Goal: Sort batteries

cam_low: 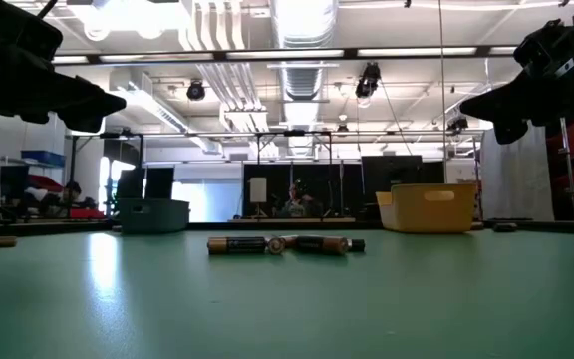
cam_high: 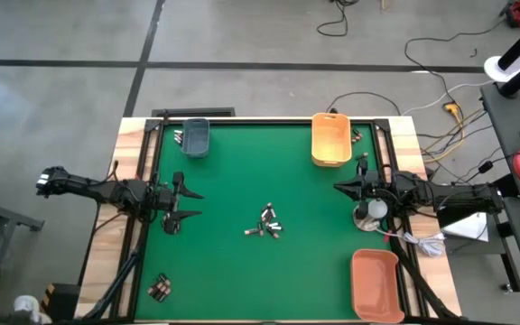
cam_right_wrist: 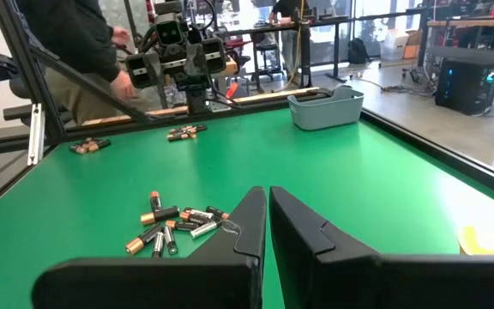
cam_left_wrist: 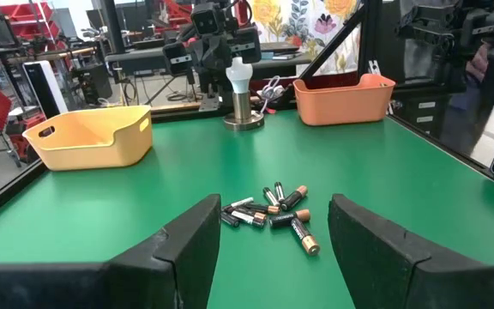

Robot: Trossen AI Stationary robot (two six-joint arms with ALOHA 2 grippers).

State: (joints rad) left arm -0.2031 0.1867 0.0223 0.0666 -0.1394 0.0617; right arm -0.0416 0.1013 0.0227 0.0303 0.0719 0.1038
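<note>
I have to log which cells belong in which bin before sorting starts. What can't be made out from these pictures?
- Small cylindrical batteries in the central pile: too small in the high view to count or size; overlapping in the left wrist view.
- Inside of the grey-blue plastic bin: its wall hides it in the low view.
- Inside of the yellow-orange plastic bin: wall hides the floor in the low view.

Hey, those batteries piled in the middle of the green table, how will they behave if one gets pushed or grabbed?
The batteries are small smooth cylinders lying on their sides, so a nudged one will probably roll. They lie touching and crossed, so grabbing one likely shifts its neighbours. Their slick casings may slip between hard fingers.
</note>
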